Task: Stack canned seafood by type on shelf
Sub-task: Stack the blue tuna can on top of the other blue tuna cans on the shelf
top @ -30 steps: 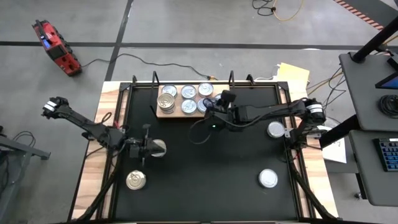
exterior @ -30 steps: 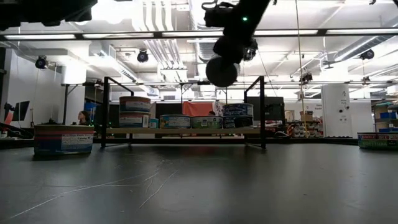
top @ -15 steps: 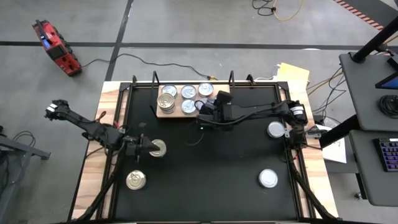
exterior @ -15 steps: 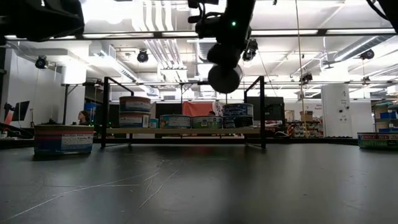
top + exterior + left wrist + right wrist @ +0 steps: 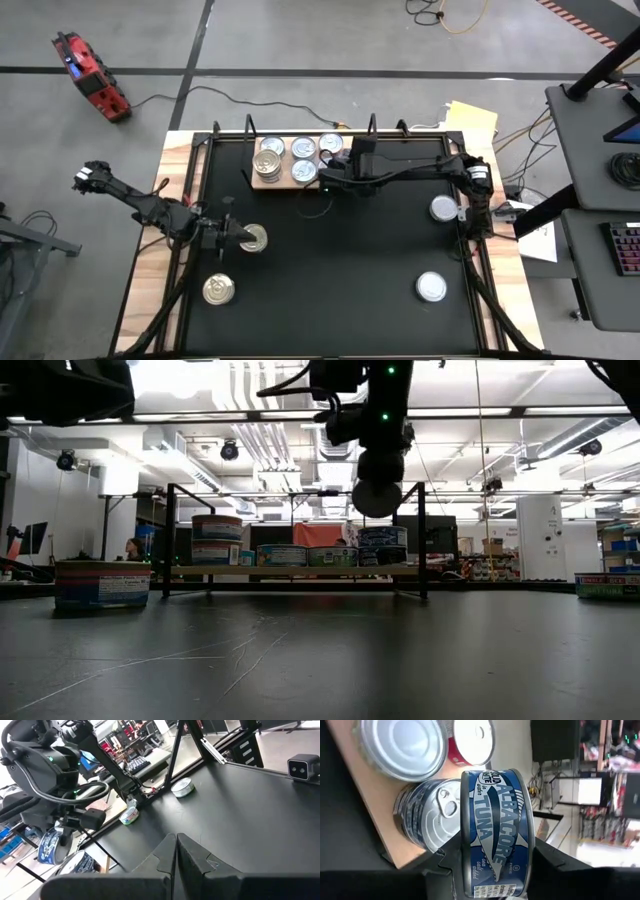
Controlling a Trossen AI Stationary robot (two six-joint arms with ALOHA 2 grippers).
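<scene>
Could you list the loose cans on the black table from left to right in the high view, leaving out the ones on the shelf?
Gold-topped can near the front left → can by the left tool → front-right can → can near the right edge.

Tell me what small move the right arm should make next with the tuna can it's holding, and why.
Probably lower it. The right gripper holds an albacore tuna can on edge, in the air above the shelf, over a matching blue can. Turning it flat and easing down would stack it by type.
</scene>
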